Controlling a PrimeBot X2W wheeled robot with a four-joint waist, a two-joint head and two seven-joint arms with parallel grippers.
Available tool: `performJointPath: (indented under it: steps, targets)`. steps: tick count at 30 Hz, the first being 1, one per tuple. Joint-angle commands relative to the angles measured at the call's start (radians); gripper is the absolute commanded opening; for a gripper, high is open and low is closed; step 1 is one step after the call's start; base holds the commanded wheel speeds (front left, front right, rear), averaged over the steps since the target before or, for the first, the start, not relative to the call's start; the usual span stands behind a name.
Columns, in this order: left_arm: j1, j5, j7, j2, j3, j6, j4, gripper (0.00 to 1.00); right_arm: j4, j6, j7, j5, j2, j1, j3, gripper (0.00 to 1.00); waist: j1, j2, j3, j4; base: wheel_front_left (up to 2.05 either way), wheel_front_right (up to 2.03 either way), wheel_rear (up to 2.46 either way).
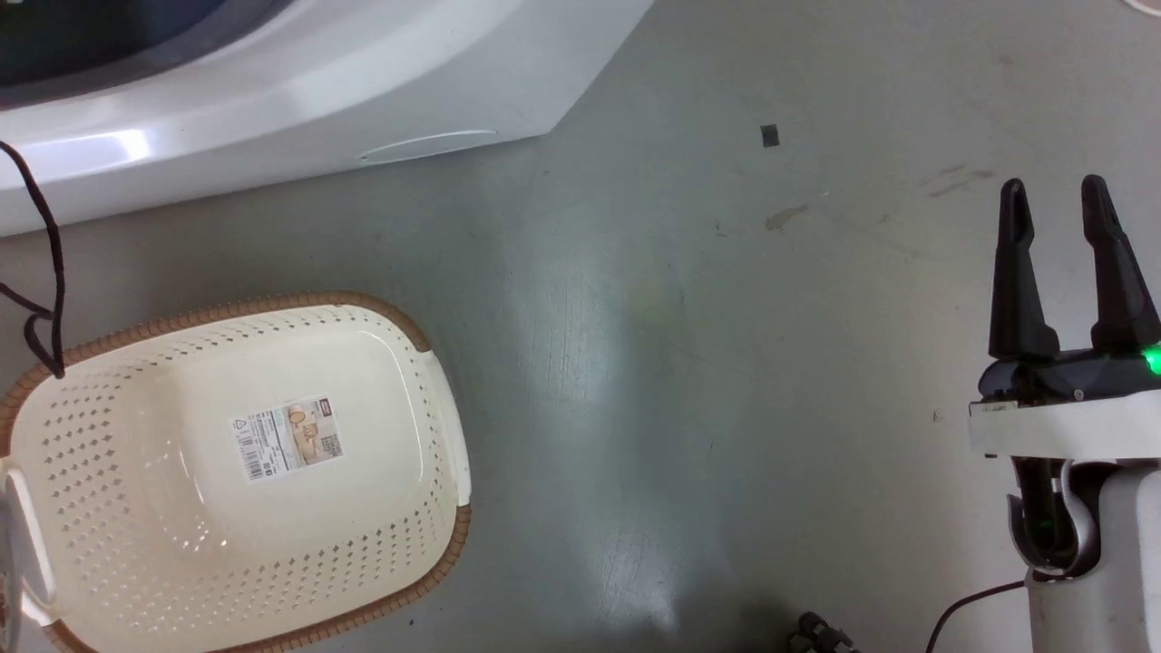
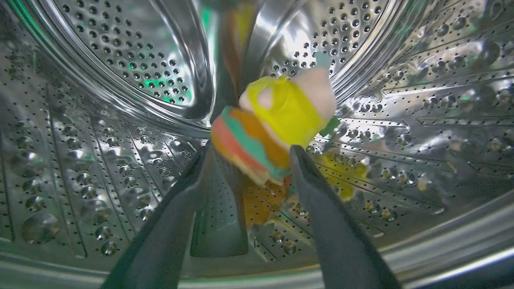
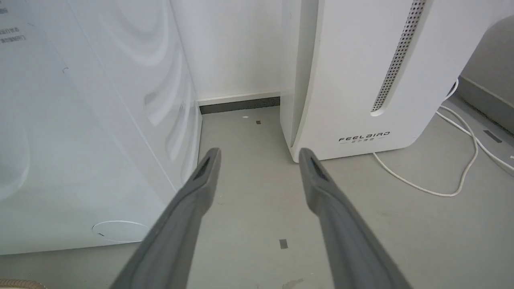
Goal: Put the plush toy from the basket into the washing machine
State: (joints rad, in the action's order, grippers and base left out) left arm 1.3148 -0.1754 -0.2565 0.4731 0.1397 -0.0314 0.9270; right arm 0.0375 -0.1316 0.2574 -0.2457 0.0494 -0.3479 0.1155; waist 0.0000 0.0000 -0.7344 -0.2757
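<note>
In the left wrist view the plush toy (image 2: 277, 120), yellow with an orange-and-green base, shows blurred inside the washing machine's shiny steel drum (image 2: 120, 132), just past my fingertips. My left gripper (image 2: 251, 151) is open, its fingers spread to either side of the toy's base. The cream basket (image 1: 236, 472) stands on the floor at the lower left of the head view, holding nothing but its paper label (image 1: 288, 438). The washing machine's white front (image 1: 272, 100) runs along the top left. My right gripper (image 1: 1054, 186) hangs open over bare floor at the right, fingers (image 3: 204, 180) apart.
A black cable (image 1: 50, 263) dangles over the basket's far-left rim. In the right wrist view the washing machine's side (image 3: 80, 140) is on the left, the white FEELBIRD appliance (image 3: 361, 80) on the right, with a white cord (image 3: 461, 176) on the grey floor (image 1: 726, 408).
</note>
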Motion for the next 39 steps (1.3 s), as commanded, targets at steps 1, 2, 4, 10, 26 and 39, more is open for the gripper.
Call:
performJointPath:
  steps: [1, 2, 4, 10, 26, 39]
  targets:
    - [0.006, -0.003, -0.005, -0.006, -0.002, 0.004, 0.009, 1.0, 0.003, 0.001, 0.004, 0.008, 0.001, -0.012, 0.0, 1.0, 0.0, 0.0, 0.008, 0.003, 0.0, 0.0, 0.0]
    - [0.0, -0.007, -0.005, -0.01, -0.003, 0.007, 0.024, 1.0, 0.004, 0.001, 0.004, 0.011, 0.001, -0.011, -0.001, 1.0, 0.0, 0.0, 0.018, 0.005, 0.0, 0.0, 0.0]
    - [-0.004, -0.008, -0.005, -0.012, -0.003, 0.008, 0.029, 1.0, 0.005, 0.001, 0.004, 0.012, 0.001, -0.01, -0.001, 1.0, 0.0, 0.0, 0.023, 0.006, 0.0, 0.0, 0.0]
    - [-0.089, -0.006, -0.005, -0.054, 0.007, 0.011, 0.012, 1.0, 0.012, 0.001, 0.004, 0.024, 0.001, 0.008, 0.002, 1.0, 0.0, 0.0, 0.087, 0.03, 0.0, 0.0, 0.0]
    - [-0.448, 0.014, -0.005, -0.133, -0.085, -0.053, -0.3, 1.0, 0.011, 0.001, 0.004, 0.066, 0.001, 0.074, -0.003, 1.0, 0.0, 0.0, 0.269, 0.1, 0.0, 0.0, 0.0]
    - [-0.742, 0.076, -0.005, -0.238, -0.12, -0.06, -0.531, 1.0, -0.007, 0.001, 0.004, 0.112, 0.001, 0.158, -0.005, 1.0, 0.0, 0.0, 0.43, 0.184, 0.0, 0.0, 0.0]
